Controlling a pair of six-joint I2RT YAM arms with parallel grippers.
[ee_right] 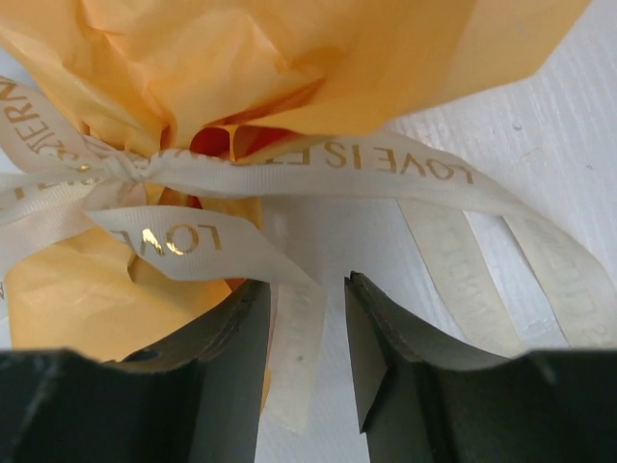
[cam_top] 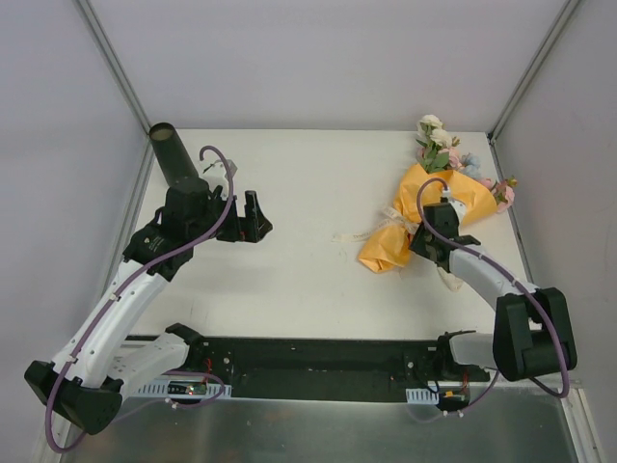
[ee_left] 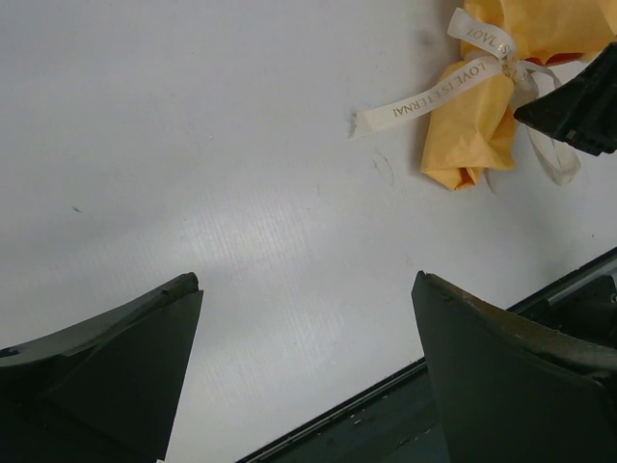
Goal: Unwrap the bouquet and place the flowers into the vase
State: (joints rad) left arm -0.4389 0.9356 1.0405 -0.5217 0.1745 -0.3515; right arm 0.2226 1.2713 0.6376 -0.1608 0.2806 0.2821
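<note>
The bouquet lies on the right of the table, wrapped in orange paper and tied with a cream ribbon. Its flowers point towards the far edge. My right gripper is at the tied waist, jaws partly apart. One ribbon tail lies between the fingers, against the left one and not pinched. The dark vase stands upright at the far left. My left gripper hovers wide open over bare table just right of the vase, holding nothing. The bouquet's stem end shows far off in the left wrist view.
Grey walls close in the table on three sides. A black rail with both arm bases runs along the near edge. More ribbon tails trail on the white table beside the bouquet.
</note>
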